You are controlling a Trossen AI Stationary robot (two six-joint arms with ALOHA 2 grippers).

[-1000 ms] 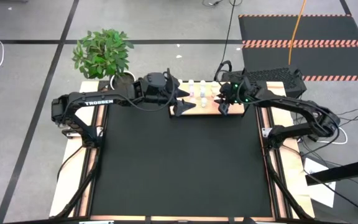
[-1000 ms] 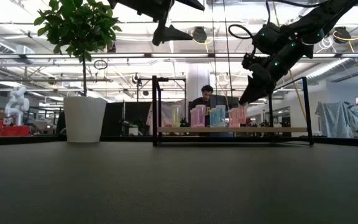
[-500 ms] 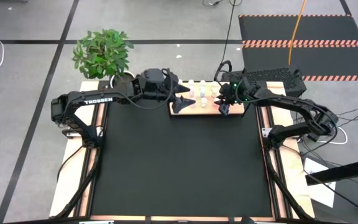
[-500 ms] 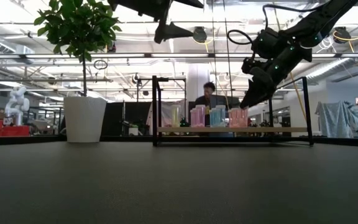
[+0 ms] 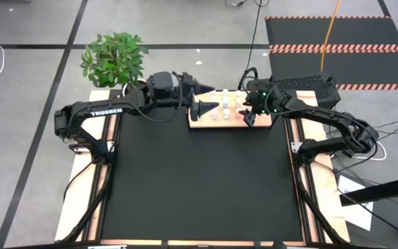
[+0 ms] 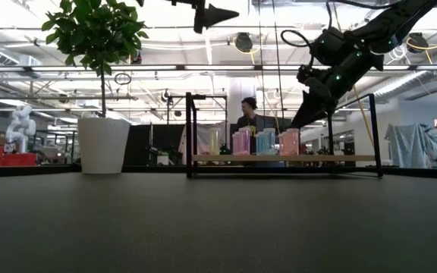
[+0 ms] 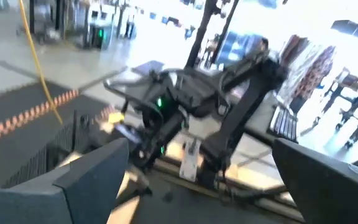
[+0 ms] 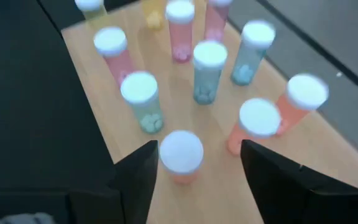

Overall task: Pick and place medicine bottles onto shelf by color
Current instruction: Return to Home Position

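Note:
The shelf [image 5: 216, 121], a light-wood board in a thin black frame [image 6: 279, 158], stands at the table's far edge. Several white-capped medicine bottles stand upright on it: pink [image 8: 112, 50], teal [image 8: 209, 68], orange [image 8: 257, 124], with yellow ones farthest off. My right gripper [image 8: 194, 180] slants down over the board's right end, open. One orange bottle [image 8: 180, 155] stands on the board between its fingers, close to one finger [image 8: 135, 177]. My left gripper [image 5: 204, 98] hangs open and level, high above the shelf's left end, with nothing between its fingers.
A potted plant [image 5: 116, 59] in a white pot [image 6: 102, 144] stands at the far left, beside the shelf. The black mat [image 5: 199, 180] fills the table nearer than the shelf. A person [image 6: 250, 114] shows in the room behind the shelf.
My left gripper has risen above the shelf's left end and tipped from slanting down to level, staying open. The bottles on the shelf have kept their places.

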